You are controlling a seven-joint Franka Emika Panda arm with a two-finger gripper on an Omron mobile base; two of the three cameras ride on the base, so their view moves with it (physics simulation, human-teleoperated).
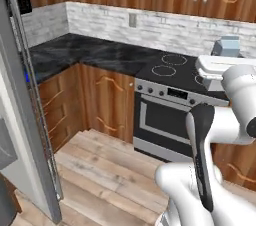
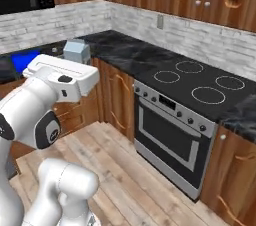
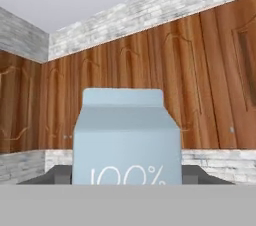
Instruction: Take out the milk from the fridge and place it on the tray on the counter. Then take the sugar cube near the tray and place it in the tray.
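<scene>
In the left base view, the small pale blue-grey gable-topped milk carton [image 1: 230,46] rides above the white arm, carried high in the air over the black glass stovetop [image 1: 172,67] and well clear of the tall grey fridge [image 1: 22,120], whose door edge stands open at the left. The risk I see here is the long carry — a quick swing could let the carton twist or slip between the fingers, and a fall would land it on the stove or the pale wooden plank floor [image 1: 107,170] rather than the bench.

In the right base view, the hand [image 2: 75,60] sits just under the carton, which stands upright in it; the flat bright blue tray [image 2: 24,61] lies beyond on the black marble-look bench [image 2: 120,47], partly hidden by the arm. With the tray's near edge covered, a descent judged badly could clip its low rim or set the carton half on it, so that it tips. The sugar cube I cannot make out.

In the hand view, the fingertips [image 3: 59,174] stand part-open and closed on the carton's sides, low on its body — a low hold on a tall box, which favours toppling. Behind it are brown wooden wall cabinets [image 3: 200,80] and pale brick [image 3: 150,5].
</scene>
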